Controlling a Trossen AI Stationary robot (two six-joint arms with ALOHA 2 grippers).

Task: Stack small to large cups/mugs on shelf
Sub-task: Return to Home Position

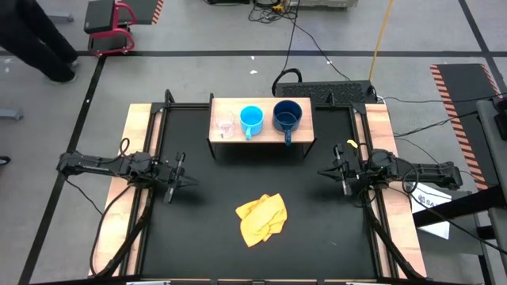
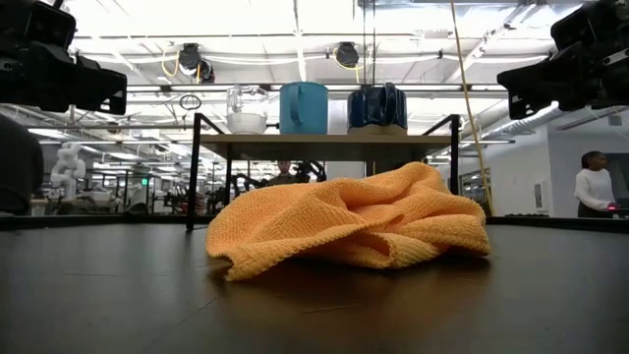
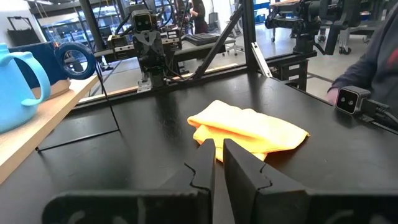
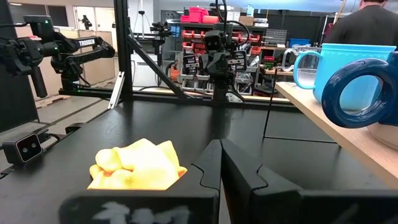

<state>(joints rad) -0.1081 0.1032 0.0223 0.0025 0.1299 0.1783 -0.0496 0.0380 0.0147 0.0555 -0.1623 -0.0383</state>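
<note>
Cups (image 1: 251,119) line shelf (image 1: 297,136) small to large; lining-up looks done. Left gripper (image 1: 187,181), right gripper (image 1: 325,172) parked aside, pinched closed, empty.

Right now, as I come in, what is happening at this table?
Nothing is being handled at this moment. Three cups stand in a row on the shelf, small to large: the glass cup, the light blue mug, then the dark blue mug. The left hand and the right hand hang at their own sides of the table, both shut and empty. A yellow cloth lies loose in front of the shelf.
</note>
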